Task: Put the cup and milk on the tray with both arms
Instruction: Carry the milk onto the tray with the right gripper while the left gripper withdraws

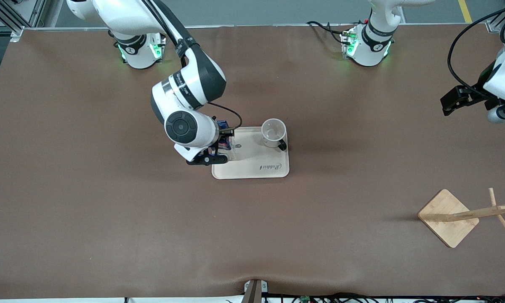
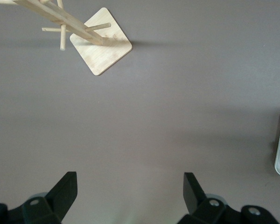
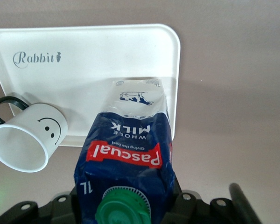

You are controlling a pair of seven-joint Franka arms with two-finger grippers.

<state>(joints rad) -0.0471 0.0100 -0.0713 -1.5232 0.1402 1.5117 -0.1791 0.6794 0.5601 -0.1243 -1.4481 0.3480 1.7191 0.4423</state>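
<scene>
We grip the milk (image 3: 126,158), top-heavy and slippery, near its cap in the right hand (image 1: 225,145) over the tray (image 1: 252,166); left hand (image 2: 128,200) waits released.

A wide brown surface (image 1: 109,219) carries everything here. Two things lie directly on it: the cream tray (image 1: 252,164) and a square wooden stand base (image 1: 448,217).

The tray lies flat near the middle of the surface, right under the right claw (image 1: 225,145), its edge toward the right arm's end of the table directly below that claw. Its script word "Rabbit" sits on the part of the tray nearer the front camera.

The wooden stand base lies well apart from the right claw, toward the left arm's end of the table, and near the left claw (image 1: 456,101), closer to the front camera than what that claw is over. A pegged wooden post (image 1: 479,212) rises from it.
</scene>
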